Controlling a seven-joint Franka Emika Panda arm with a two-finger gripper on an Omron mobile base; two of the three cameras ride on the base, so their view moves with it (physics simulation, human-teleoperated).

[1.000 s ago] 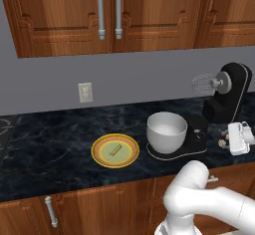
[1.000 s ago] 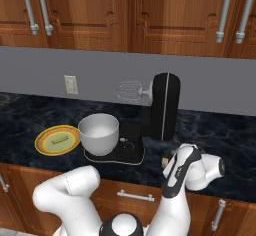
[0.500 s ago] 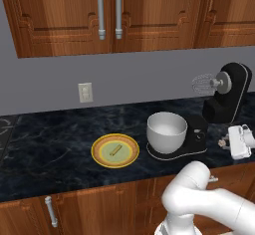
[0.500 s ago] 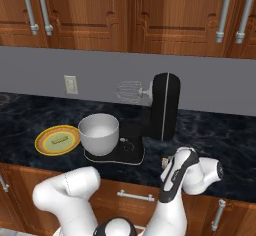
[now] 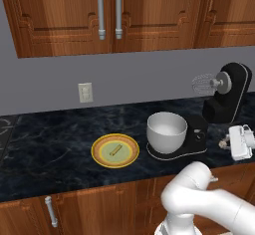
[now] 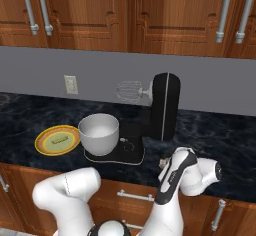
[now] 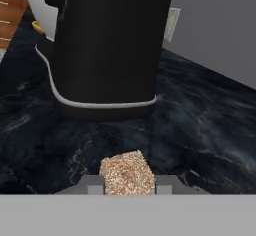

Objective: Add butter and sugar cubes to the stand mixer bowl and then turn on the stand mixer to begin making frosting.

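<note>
I count one stand mixer (image 5: 226, 99), one bowl (image 5: 166, 131) and one plate (image 5: 115, 150). One butter stick (image 5: 115, 150), one sugar cube (image 7: 126, 173)

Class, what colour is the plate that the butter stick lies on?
Yellow with an orange rim: the plate, clearest in the left base view.

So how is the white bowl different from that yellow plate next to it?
The bowl is deep and plain white-grey, while the plate is flat and yellow with an orange rim. The bowl stands on the black mixer's base under the raised whisk; the plate lies straight on the dark counter. The bowl looks empty; the plate carries a small butter stick. Both are round and about equally wide.
</note>
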